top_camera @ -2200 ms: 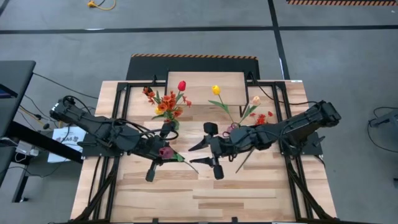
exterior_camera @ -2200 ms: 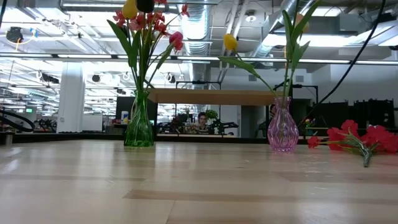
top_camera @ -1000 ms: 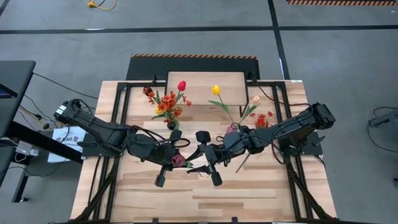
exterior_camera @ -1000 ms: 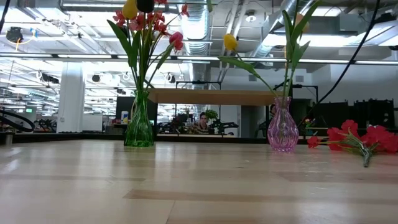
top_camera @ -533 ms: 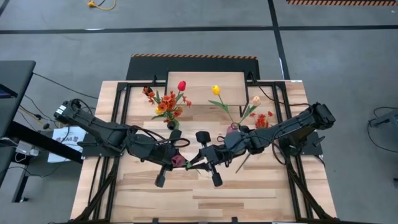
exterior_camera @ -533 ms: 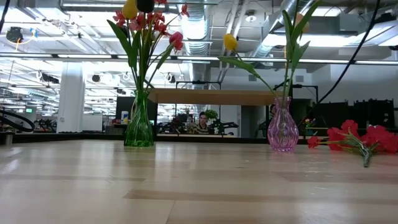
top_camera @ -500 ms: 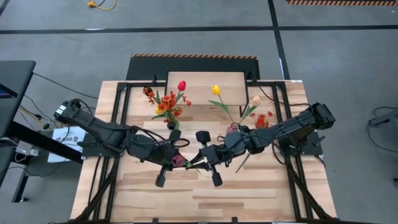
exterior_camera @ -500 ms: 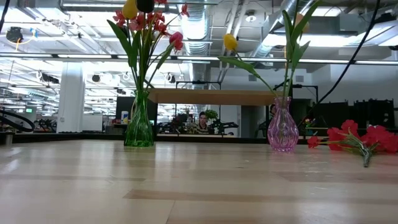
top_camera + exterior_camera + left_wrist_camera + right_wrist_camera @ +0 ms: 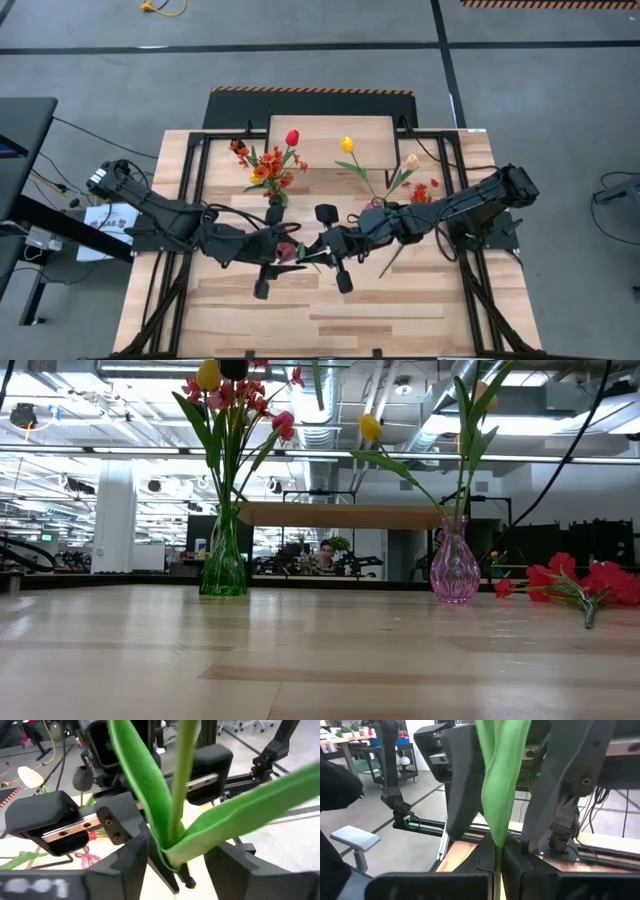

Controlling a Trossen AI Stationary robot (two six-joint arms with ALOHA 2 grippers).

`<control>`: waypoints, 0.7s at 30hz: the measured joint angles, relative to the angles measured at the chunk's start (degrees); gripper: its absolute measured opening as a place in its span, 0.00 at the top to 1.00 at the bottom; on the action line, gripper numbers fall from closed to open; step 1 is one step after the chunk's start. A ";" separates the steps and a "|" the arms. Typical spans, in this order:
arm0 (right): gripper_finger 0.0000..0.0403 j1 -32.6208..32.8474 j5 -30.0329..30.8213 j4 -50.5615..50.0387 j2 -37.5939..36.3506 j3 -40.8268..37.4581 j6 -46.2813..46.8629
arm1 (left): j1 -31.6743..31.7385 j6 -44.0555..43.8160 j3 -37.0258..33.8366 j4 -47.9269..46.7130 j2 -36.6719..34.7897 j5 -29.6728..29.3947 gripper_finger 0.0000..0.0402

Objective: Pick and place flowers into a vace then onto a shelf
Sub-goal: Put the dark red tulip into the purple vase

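A dark maroon tulip (image 9: 287,252) on a green stem hangs in the air over the table's middle, between my two grippers. My right gripper (image 9: 320,256) comes from the table's right and is shut on its stem. My left gripper (image 9: 283,260) comes from the left and is open; its fingers (image 9: 131,862) stand on either side of the stem (image 9: 175,820) without touching it. A green vase (image 9: 224,565) with several flowers and a pink vase (image 9: 454,570) with two stand in front of the shelf (image 9: 345,515). My right gripper pinches the tulip's green stem (image 9: 497,865) between its two fingertips, just below the leaves (image 9: 502,780). The fingers come in about level from the table's right and lie across the stem. The tulip is lifted clear of the table.
Red-orange blossom sprays (image 9: 575,585) lie on the table at the right, beside the pink vase (image 9: 376,205). The shelf (image 9: 330,135) stands at the far edge behind the green vase (image 9: 276,203). Bare wood lies toward the near edge (image 9: 320,320).
My right gripper has shut on the tulip's stem. My left gripper, which held the stem, has opened and let go, turning a little. The tulip stays up in the air between them. A green leaf tip now shows at the top of the low view.
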 joint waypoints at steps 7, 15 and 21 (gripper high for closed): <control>1.00 -0.62 0.10 -1.15 -0.84 0.01 2.24 | -1.30 -4.59 -0.08 -5.02 -2.31 -0.01 0.45; 1.00 3.16 10.98 -6.41 -7.03 0.02 0.87 | -5.17 -5.76 -0.09 -5.22 -8.20 -8.75 0.44; 1.00 10.17 22.36 -6.81 -12.95 0.04 -5.19 | -8.72 -4.91 -4.25 -1.14 -12.62 -20.12 0.44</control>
